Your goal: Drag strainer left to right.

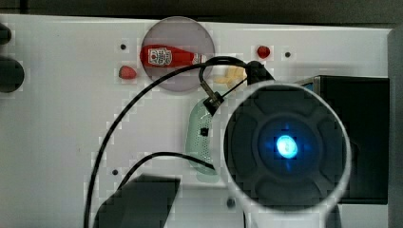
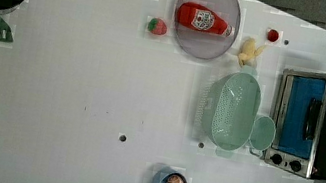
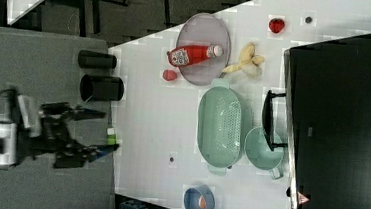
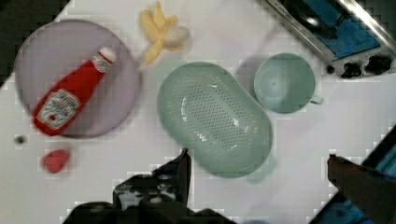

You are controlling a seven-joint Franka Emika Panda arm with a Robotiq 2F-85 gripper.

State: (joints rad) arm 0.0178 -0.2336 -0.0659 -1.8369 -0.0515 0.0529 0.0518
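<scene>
In the right view, the gripper [image 3: 98,130] is seen at about nine o'clock, off the white table [image 3: 157,117], with its two fingers spread wide apart and nothing held between them. Toward the middle, a grey plate [image 3: 204,26] is found at about twelve o'clock, and a red ketchup bottle [image 3: 191,55] is laid on it; a small red strawberry [image 3: 169,75] is placed just beside the plate's rim. The strainer [image 3: 220,130] is set near the centre, at about five o'clock from the plate, open side up. A peeled banana [image 3: 247,59] is seen at one o'clock from the strainer. The mint cup [image 3: 263,148] is placed just beside the strainer at three o'clock, against the black toaster oven [image 3: 337,121]. A blue bowl [image 3: 198,202] is seen at six o'clock.
</scene>
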